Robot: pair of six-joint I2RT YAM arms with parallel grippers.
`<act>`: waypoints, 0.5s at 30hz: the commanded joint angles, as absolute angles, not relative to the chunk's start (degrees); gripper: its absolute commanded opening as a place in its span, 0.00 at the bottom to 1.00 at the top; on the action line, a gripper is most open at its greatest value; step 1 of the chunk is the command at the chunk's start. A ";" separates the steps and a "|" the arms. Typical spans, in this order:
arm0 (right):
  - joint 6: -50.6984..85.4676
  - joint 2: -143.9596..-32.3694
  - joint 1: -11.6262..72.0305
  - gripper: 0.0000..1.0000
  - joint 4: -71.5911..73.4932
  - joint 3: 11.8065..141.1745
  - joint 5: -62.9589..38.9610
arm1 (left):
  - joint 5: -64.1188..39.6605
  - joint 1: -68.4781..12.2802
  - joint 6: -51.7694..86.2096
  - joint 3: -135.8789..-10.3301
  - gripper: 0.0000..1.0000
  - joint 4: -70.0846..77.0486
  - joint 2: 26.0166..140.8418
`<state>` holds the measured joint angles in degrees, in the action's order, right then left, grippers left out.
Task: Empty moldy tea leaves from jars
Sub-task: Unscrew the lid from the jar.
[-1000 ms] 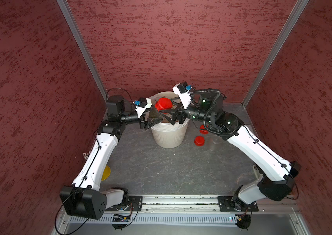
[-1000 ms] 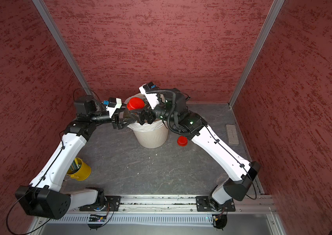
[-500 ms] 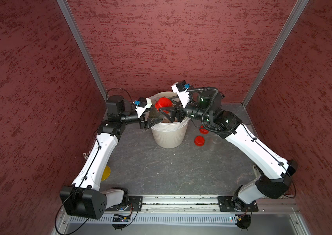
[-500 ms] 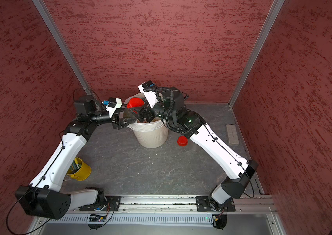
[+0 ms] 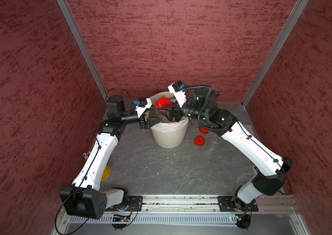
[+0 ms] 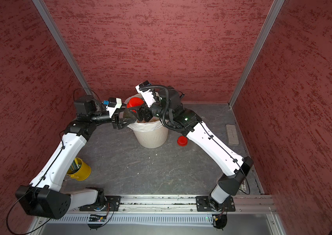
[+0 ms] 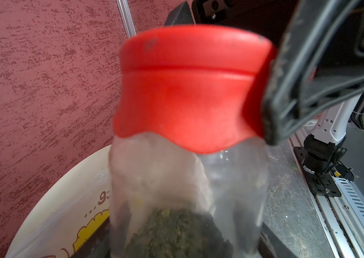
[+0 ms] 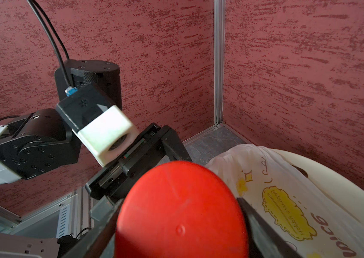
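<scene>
The jar (image 7: 187, 178), with tea leaves inside, is clamped in the left gripper (image 5: 154, 121) above the bin (image 5: 169, 138). The right gripper (image 8: 180, 219) flanks its red lid (image 7: 187, 89); whether it pinches already, I cannot tell. Two loose lids (image 5: 199, 140) lie on the table (image 5: 161, 166), so probably other jars are done, and this one is not yet opened or emptied.

jar (image 5: 162, 103) over the bin (image 5: 169, 136), left pincer (image 5: 152, 123) and right pincer (image 5: 162, 113) flanking it, loose lids (image 5: 199, 140) on the counter (image 5: 161, 168) to the right

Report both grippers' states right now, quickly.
Left gripper: closed, holding the clear jar.
Right gripper: closing on that jar's red lid, a finger on each side.
</scene>
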<state>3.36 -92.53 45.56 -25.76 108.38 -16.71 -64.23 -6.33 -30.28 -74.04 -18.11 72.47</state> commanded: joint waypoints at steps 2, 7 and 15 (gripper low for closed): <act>2.48 -92.36 45.79 0.70 -25.87 109.64 -16.67 | -64.78 -6.08 -29.74 -75.84 0.63 -17.75 72.81; 2.27 -92.72 45.79 0.66 -25.93 109.90 -17.37 | -64.71 -6.03 -29.86 -75.76 0.63 -17.89 72.69; 0.07 -93.49 45.71 0.57 -27.75 111.58 -18.91 | -65.03 -6.00 -30.43 -76.06 0.63 -18.96 72.60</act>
<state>1.91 -92.84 45.56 -26.48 109.01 -17.41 -64.23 -6.33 -30.30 -74.04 -18.61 72.47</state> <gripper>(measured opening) 0.685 0.733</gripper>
